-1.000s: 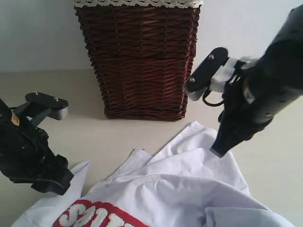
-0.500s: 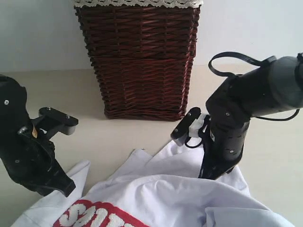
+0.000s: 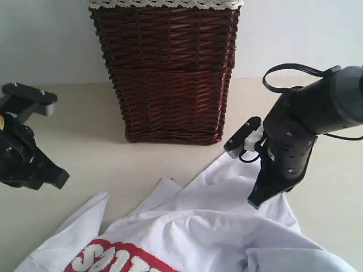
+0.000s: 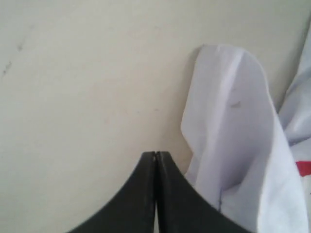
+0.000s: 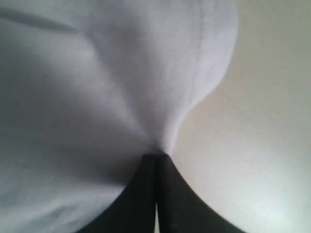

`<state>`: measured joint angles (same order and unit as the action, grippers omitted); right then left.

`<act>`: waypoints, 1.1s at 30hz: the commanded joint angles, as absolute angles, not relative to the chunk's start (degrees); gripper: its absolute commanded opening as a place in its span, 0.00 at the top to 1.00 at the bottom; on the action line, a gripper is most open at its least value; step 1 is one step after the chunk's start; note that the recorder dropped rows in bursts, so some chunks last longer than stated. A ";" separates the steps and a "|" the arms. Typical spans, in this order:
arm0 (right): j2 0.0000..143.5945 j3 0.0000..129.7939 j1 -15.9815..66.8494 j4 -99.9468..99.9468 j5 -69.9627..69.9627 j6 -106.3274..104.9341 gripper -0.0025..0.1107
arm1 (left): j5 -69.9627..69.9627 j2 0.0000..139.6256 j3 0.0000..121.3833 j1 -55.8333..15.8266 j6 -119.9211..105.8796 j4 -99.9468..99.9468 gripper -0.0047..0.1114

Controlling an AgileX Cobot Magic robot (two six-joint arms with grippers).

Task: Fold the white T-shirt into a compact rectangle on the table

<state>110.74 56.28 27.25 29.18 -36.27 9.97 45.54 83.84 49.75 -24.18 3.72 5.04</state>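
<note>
The white T-shirt (image 3: 215,221) lies crumpled across the near part of the table (image 3: 85,119), its red band (image 3: 113,258) with white letters at the front edge. My right gripper (image 3: 254,201) presses down on the shirt's far right part. In the right wrist view the cloth (image 5: 97,87) puckers into the closed tips of that gripper (image 5: 156,155). My left gripper (image 3: 57,178) is shut and empty, over bare table to the left of the shirt. In the left wrist view a sleeve (image 4: 233,126) lies just beside the left gripper (image 4: 156,153).
A tall dark brown wicker basket (image 3: 170,73) with a lace-trimmed liner (image 3: 164,3) stands at the back middle, close behind the shirt. Bare table (image 4: 73,73) stretches left of the sleeve and right of the shirt (image 5: 262,121).
My right arm came down onto the shirt's far right part and shifted slightly right. My left arm pulled back leftward, away from the sleeve.
</note>
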 commanded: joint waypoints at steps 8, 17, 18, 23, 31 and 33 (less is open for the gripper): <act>108.78 59.90 26.65 14.87 -25.36 0.00 0.98 | 38.36 71.89 50.11 -23.98 6.42 1.11 0.96; 116.72 62.41 26.28 15.61 -23.44 0.00 0.98 | 38.01 71.12 50.11 -23.98 6.05 -0.65 0.96; 117.46 63.31 25.98 15.61 -23.72 0.00 0.98 | 38.01 71.12 50.11 -23.98 6.05 -0.65 0.96; 120.23 67.26 21.06 15.61 -24.37 3.29 0.98 | 38.84 71.12 50.11 -23.98 6.04 -0.91 0.96; 121.02 67.97 13.67 15.05 -25.75 2.65 0.98 | 38.68 74.43 49.72 -24.57 -12.01 -20.42 0.94; 121.02 67.97 13.66 14.92 -25.51 2.65 0.98 | 37.91 78.09 49.72 -24.57 -15.83 -23.90 0.85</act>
<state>119.66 68.47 14.26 14.71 -22.59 2.95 38.91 74.17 49.87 -24.29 -9.32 -17.30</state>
